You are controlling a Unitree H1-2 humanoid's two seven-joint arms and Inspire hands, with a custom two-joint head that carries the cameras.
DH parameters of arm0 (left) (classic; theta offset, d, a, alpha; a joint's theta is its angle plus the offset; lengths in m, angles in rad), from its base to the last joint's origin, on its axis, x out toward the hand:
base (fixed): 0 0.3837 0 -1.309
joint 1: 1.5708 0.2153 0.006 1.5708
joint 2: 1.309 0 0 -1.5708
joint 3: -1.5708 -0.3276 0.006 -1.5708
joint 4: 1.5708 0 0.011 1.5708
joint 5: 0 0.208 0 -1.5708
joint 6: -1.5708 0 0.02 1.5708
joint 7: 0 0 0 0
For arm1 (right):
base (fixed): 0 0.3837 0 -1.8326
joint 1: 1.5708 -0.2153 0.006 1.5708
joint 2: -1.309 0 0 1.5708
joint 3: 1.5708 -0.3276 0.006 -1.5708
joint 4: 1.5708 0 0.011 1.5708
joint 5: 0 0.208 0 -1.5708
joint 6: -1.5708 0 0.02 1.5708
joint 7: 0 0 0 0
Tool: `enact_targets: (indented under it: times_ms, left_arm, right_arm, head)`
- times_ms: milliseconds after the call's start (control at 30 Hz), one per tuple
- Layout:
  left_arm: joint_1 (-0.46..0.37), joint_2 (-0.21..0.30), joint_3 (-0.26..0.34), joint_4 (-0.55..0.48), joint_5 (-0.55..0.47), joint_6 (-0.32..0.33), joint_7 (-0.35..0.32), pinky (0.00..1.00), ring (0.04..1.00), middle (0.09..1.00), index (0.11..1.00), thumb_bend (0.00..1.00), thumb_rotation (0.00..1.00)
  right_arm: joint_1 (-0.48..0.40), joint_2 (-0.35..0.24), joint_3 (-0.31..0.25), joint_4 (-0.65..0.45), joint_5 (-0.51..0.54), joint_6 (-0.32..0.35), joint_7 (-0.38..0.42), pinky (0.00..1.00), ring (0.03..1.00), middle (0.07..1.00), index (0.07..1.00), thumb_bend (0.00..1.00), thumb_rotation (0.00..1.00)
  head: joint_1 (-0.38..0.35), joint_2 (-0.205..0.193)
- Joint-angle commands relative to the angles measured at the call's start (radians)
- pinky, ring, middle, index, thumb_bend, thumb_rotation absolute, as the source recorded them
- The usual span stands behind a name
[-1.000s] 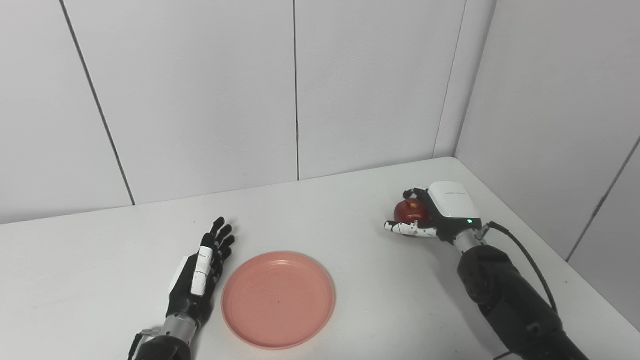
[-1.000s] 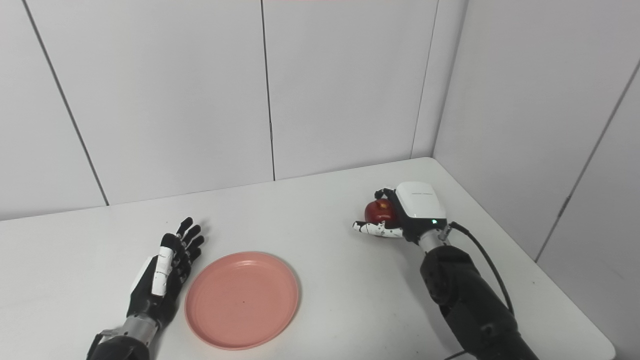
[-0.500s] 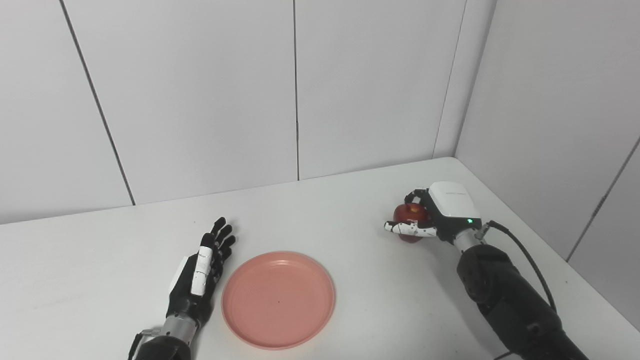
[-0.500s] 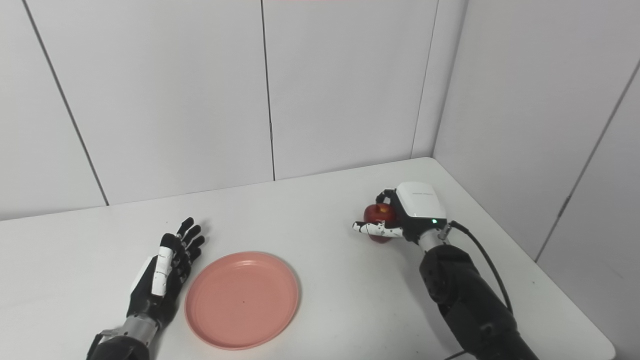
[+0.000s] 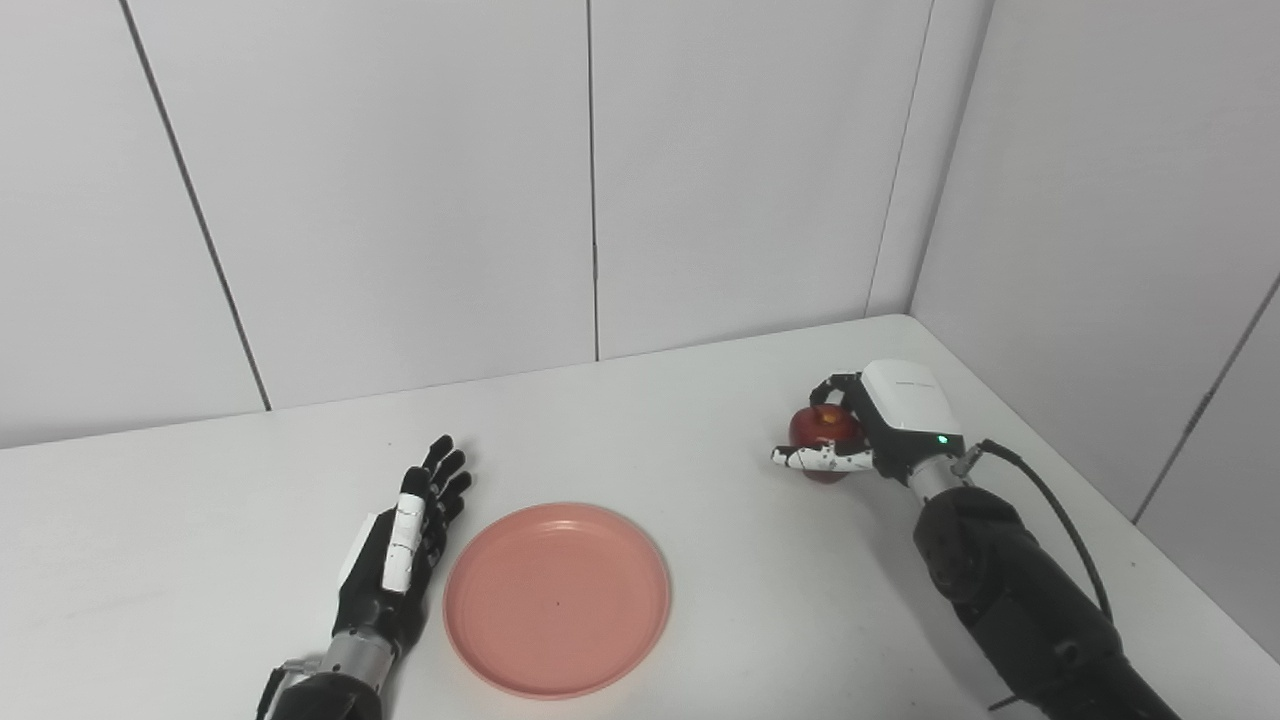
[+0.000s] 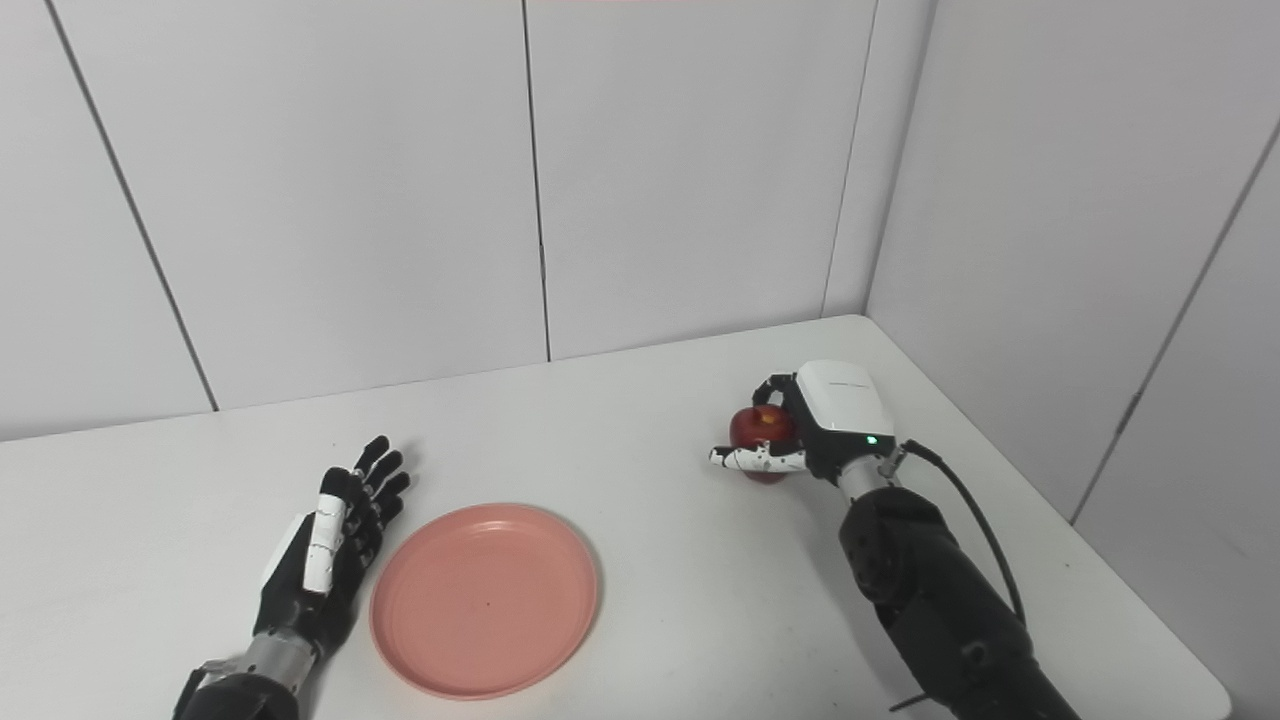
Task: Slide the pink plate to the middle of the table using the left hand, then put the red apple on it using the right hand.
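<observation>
Left robot hand (image 5: 400, 545) lay flat, fingers (image 5: 445, 470) straight and spread, pointing away from the robot, holding nothing. Left forearm entered at the bottom left. Right robot hand (image 5: 860, 430) was curled closed in a grasp, thumb (image 5: 815, 458) extended across the front, white back plate facing up. Right forearm (image 5: 1010, 590) angled in from the bottom right.

My right robot hand (image 5: 868, 432) is wrapped around the red apple (image 5: 824, 430) at the far right of the white tabletop (image 5: 640, 430), thumb across its near side and fingers around its far side. My left robot hand (image 5: 398, 553) lies flat with fingers straight and spread, just left of the pink plate (image 5: 557, 598), which sits well apart from the apple.
</observation>
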Motion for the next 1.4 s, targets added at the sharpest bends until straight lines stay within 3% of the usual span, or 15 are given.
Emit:
enact_targets:
  times_ms: [0,167,333,433,700,933,1367]
  left_arm:
    - [0.042,0.010,-0.002,0.028,0.002,0.032,-0.006,1.00,0.963,0.976,0.942,0.90,0.98]
    - [0.045,0.010,-0.002,0.020,0.002,0.041,-0.005,1.00,0.963,0.975,0.939,0.89,0.98]
    - [0.043,0.009,-0.003,0.025,0.001,0.039,-0.007,1.00,0.967,0.981,0.938,0.89,0.98]
    - [0.044,0.007,-0.003,0.023,0.002,0.040,-0.004,0.99,0.964,0.979,0.934,0.89,0.98]
    - [0.043,0.002,-0.005,0.025,0.006,0.036,0.001,0.99,0.967,0.981,0.928,0.91,0.97]
    - [0.044,-0.007,-0.014,0.033,0.012,0.025,0.003,0.99,0.972,0.985,0.931,0.93,0.97]
    - [0.042,-0.050,-0.024,0.058,0.037,-0.004,0.048,0.99,0.966,0.976,0.963,0.93,0.95]
  right_arm:
    - [-0.033,-0.026,0.002,-0.014,-0.001,-0.016,-0.011,0.18,0.241,0.341,0.597,0.55,0.50]
    - [-0.034,-0.033,0.007,-0.050,-0.005,-0.022,-0.015,0.18,0.241,0.339,0.586,0.56,0.54]
    - [-0.040,-0.036,0.010,-0.098,-0.004,-0.043,-0.024,0.13,0.183,0.273,0.558,0.57,0.53]
    - [-0.047,-0.035,0.014,-0.139,-0.004,-0.042,-0.008,0.12,0.177,0.271,0.555,0.58,0.57]
    - [-0.066,-0.013,0.029,-0.266,-0.017,-0.036,0.030,0.11,0.166,0.262,0.575,0.59,0.57]
    - [-0.076,0.016,0.043,-0.392,-0.039,-0.006,0.116,0.13,0.187,0.289,0.589,0.59,0.63]
    - [-0.075,0.073,0.086,-0.454,-0.040,-0.072,0.150,0.14,0.208,0.315,0.557,0.58,0.56]
  head:
    - [0.001,0.000]
    - [-0.001,0.001]
    - [0.000,0.001]
    - [0.001,0.000]
    - [0.015,0.001]
    - [0.067,0.000]
    - [0.204,0.007]
